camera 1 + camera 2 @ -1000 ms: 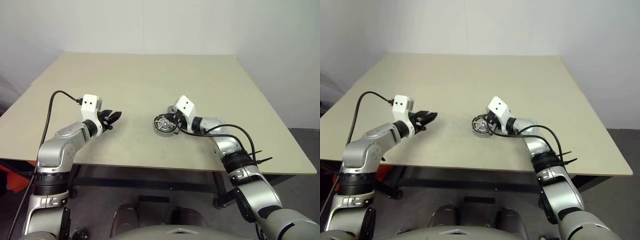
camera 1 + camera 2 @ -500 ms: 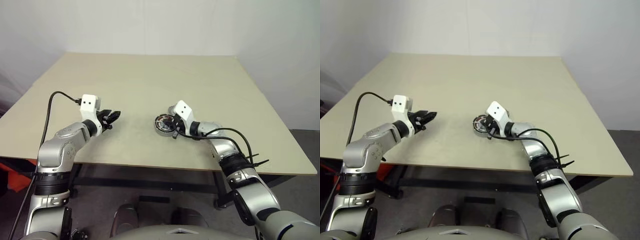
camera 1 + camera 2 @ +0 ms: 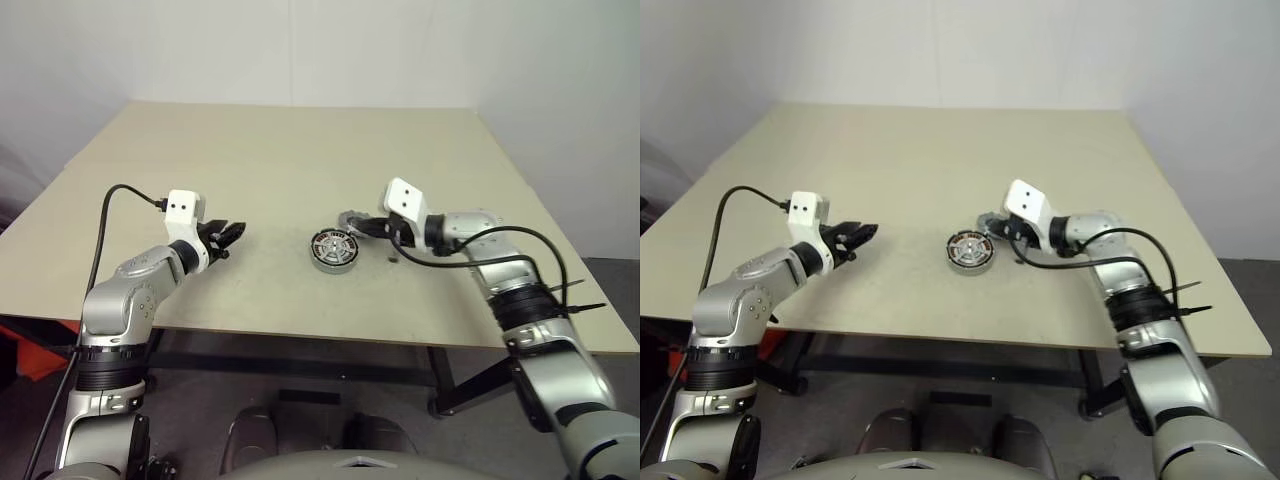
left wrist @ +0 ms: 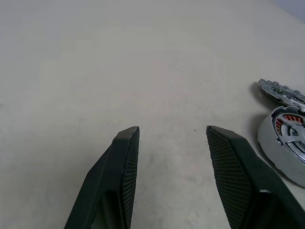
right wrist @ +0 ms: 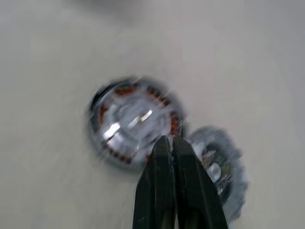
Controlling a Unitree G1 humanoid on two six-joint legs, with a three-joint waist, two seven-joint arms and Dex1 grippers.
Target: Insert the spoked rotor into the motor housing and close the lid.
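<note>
The motor housing point(image 3: 333, 249), a round ring with copper windings, lies near the table's middle. The shiny spoked rotor point(image 5: 132, 118) sits inside it, its spokes also visible in the left wrist view point(image 4: 291, 136). The dull grey notched lid point(image 3: 346, 217) lies flat on the table just behind and to the right of the housing, seen again as the lid point(image 5: 218, 168) beside it. My right gripper point(image 3: 362, 226) hovers at the lid's right side, its fingers pressed together on nothing. My left gripper point(image 3: 232, 235) stands open and empty, well left of the housing.
The beige table point(image 3: 300, 150) stretches bare around the parts, with its front edge close below both arms. A black cable point(image 3: 110, 205) loops from my left wrist off the table's left side.
My right gripper has drawn back from over the housing, moving right and slightly up with its wrist turned. The housing now stands uncovered. The left arm has kept still.
</note>
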